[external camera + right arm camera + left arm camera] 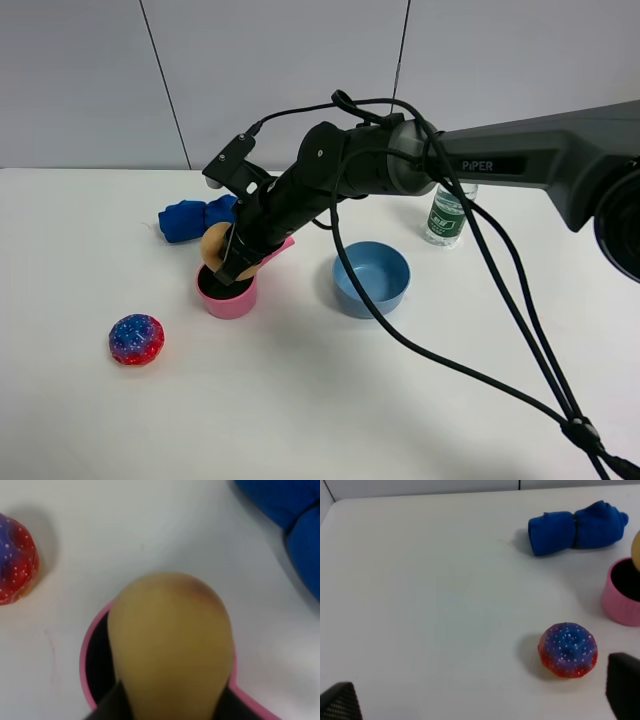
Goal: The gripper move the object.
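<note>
My right gripper (pixel 236 258) reaches across to the left of the table and is shut on the tan-orange peach-like ball (pixel 213 244). It holds the ball just above the open mouth of a pink cup (pixel 228 299). In the right wrist view the ball (pixel 170 640) fills the middle between the dark fingers (pixel 112 705), with the cup's rim (pixel 88 650) under it. My left gripper (pixel 482 700) is open and empty above bare table; its black fingertips (pixel 624 690) show at the frame's corners. The cup (pixel 622 597) lies ahead of it.
A red-and-blue speckled ball (pixel 136 339) lies to the front left of the cup, close to my left gripper (pixel 568 650). A rolled blue cloth (pixel 190 218) lies behind the cup. A blue bowl (pixel 371 278) and a small bottle (pixel 447 215) stand to the right.
</note>
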Robot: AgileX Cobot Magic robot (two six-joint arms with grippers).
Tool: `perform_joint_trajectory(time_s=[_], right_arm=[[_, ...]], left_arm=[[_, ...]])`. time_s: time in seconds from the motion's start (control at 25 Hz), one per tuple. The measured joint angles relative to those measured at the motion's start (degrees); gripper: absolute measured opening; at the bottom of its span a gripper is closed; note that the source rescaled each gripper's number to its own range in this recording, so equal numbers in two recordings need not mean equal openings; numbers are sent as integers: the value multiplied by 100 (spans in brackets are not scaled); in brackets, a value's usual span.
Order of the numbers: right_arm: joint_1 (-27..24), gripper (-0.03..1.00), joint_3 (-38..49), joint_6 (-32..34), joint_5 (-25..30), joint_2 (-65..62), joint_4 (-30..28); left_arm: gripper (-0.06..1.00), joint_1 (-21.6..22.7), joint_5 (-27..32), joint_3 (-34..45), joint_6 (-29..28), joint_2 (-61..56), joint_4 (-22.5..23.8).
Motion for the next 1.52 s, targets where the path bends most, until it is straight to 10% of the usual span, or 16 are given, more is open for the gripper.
perform_joint_trajectory(time_s=[0.2,0.32,0.8,1.52], right_arm=[[0,82,0,0,-251,0,471],[6,96,0,0,-221,0,599],[60,100,0,323,359,-439,657],[60,100,-8,3600,2527,-2841,-2927]], left_arm=[[100,0,0,0,0,0,0],[100,0,0,0,0,0,0],[100,0,0,0,0,0,0],[100,0,0,0,0,0,0]])
